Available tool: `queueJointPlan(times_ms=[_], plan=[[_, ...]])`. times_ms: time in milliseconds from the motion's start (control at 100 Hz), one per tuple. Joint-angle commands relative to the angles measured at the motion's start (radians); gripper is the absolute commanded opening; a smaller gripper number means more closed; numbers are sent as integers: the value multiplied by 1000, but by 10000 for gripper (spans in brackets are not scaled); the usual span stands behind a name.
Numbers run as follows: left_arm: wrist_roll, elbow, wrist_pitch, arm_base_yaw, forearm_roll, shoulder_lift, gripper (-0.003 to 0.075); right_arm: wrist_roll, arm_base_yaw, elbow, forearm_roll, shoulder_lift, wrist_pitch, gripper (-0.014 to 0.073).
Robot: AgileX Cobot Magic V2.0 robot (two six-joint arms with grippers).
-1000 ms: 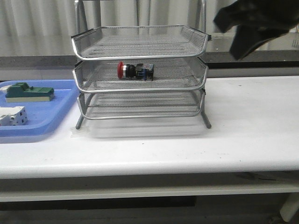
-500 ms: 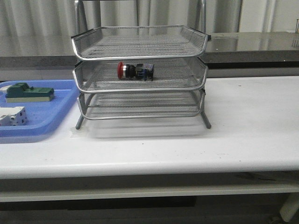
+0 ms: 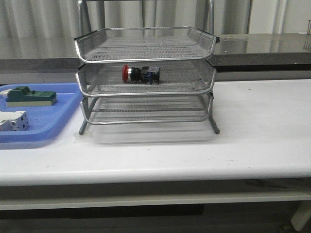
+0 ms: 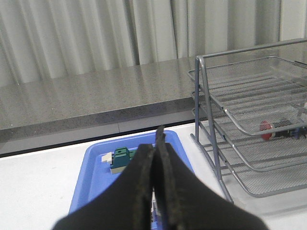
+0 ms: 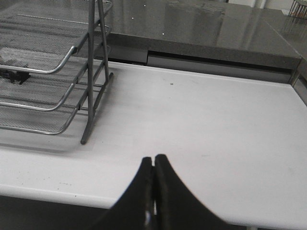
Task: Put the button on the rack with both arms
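Already the button [image 3: 140, 74] lies on its side in the middle tier of the 3-tier rack [image 3: 146, 77], red head pointing toward the blue tray [image 3: 58, 109], and neither arm shows in the front view. By my reading the placing is done and nothing more is owed to it.

Both grippers are away from the rack. The left gripper [image 4: 154, 143] has its fingers pressed flat together with nothing between them, hanging above the blue tray where a green block [image 4: 120, 158] sits. The right gripper [image 5: 153, 163] is likewise closed and empty, over bare counter [image 5: 206, 120] beside the rack's leg.

What could go wrong is modest. The button has a round head and collar, so a knock to the rack could roll it across the mesh toward the open front lip. The likeliest cause would be the right arm sweeping past the near leg, or the left one brushing the frame upright that stands close in its wrist view. The white blocks [image 3: 12, 120] in the tray look safe from either.

No brand, label or legible writing appears on the button, rack or tray.
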Motion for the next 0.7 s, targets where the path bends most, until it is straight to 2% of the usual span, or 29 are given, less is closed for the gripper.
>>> queueJointPlan(times_ms=[0, 690], plan=[[-10, -26, -82, 2, -13, 6, -20, 1, -7, -24, -6, 0, -54, -66], [-10, -26, -82, 2, -13, 6, -20, 0, -7, -8, -29, -6, -64, -66]])
